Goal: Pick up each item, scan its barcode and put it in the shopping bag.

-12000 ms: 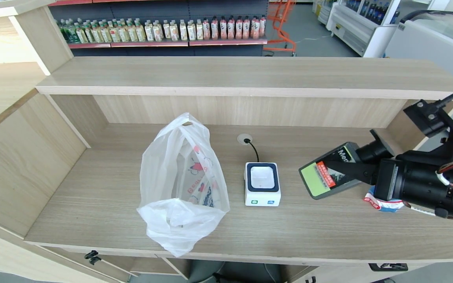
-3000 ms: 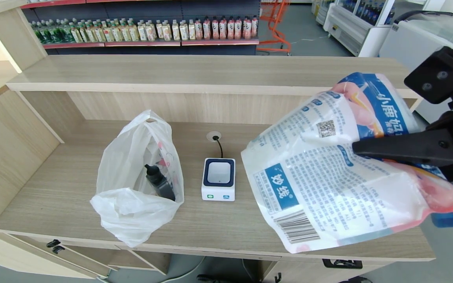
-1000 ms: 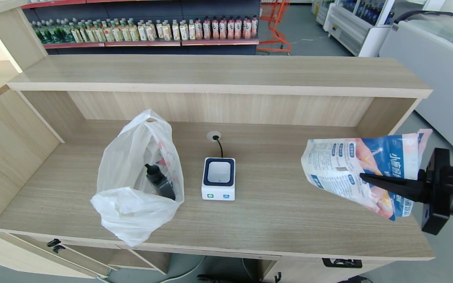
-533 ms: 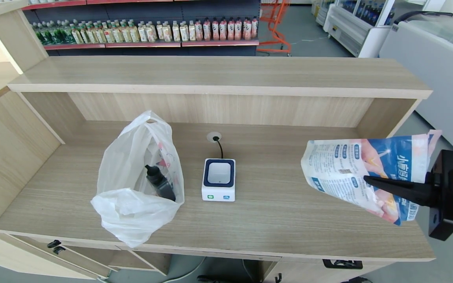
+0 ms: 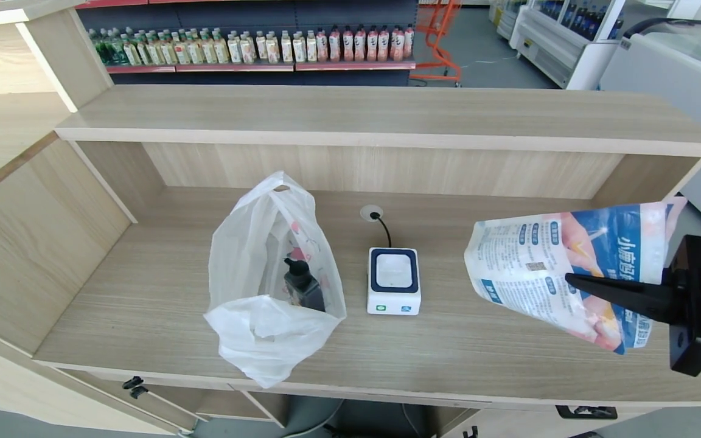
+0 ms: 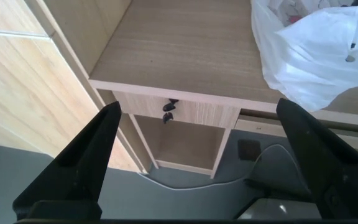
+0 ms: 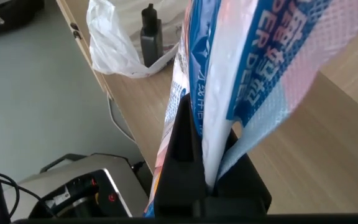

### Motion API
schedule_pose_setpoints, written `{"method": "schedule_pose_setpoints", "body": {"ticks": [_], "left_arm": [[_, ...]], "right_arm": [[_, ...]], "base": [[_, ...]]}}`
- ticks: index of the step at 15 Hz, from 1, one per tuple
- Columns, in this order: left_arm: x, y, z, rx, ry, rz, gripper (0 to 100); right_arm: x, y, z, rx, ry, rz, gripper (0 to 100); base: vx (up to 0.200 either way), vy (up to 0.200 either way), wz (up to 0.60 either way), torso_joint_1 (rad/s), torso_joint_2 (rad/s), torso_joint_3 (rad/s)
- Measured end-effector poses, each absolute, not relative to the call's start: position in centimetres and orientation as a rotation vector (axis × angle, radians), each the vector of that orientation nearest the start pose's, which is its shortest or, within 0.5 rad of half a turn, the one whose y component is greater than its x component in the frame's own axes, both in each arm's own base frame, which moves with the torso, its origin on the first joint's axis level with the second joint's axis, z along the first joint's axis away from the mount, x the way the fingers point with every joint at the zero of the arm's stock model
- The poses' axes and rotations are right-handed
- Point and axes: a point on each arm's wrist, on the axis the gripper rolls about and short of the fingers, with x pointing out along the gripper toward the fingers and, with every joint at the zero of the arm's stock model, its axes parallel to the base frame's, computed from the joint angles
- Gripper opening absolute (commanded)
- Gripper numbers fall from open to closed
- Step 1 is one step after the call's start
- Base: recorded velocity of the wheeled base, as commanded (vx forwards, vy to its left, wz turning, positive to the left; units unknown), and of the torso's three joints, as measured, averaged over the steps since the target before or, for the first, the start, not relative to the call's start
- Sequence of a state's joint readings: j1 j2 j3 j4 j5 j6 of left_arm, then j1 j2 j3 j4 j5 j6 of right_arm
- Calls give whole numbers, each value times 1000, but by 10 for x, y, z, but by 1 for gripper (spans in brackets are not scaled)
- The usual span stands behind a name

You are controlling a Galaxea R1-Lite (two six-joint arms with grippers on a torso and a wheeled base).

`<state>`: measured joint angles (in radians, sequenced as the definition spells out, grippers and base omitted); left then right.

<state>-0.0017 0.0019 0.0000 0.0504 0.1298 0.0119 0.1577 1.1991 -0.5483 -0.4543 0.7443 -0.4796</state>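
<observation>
Glossy blue, white and pink plastic pouch (image 5: 539, 267), soft and creased, pinched by the right tool (image 5: 572, 280) above the pale wood-grain worktop (image 5: 143, 304), right of the boxy white scanner (image 5: 394, 291). Step judged: scanning. Next, its barcode must face the scanner window, then the pouch goes into the thin translucent white shopping bag (image 5: 265, 328). Left tool (image 6: 197, 155) spread, holding nothing.

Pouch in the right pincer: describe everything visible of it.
The pouch is a soft, glossy plastic pack, white with blue and pink panels and dense print. The right pincer is shut on it and holds it tilted in the air above the counter's right end, right of the scanner, touching nothing else.
</observation>
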Motion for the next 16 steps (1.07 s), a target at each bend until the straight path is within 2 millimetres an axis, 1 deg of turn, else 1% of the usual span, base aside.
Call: {"method": "schedule_pose_setpoints", "body": {"ticks": [2,6,9,12,16], "left_arm": [[-23,3,70,17,53,129,100],[-23,3,70,18,53,127,100],[-23,3,70,19,54,128,100],[-23,3,70,20,54,126,100],[-23,3,70,14,53,127,100]], "right_arm": [[169,42,212,-382,-7,921,0],[175,40,206,-374,21,914,0],[178,36,197,-360,65,901,0],[183,36,193,-352,88,899,0],[195,37,187,-336,118,912,0]], "base": [[0,200,0,2,0,0],[0,0,0,0,0,0],[200,0,0,1,-2,2],[200,0,0,7,2,4],[0,0,0,0,0,0]]}}
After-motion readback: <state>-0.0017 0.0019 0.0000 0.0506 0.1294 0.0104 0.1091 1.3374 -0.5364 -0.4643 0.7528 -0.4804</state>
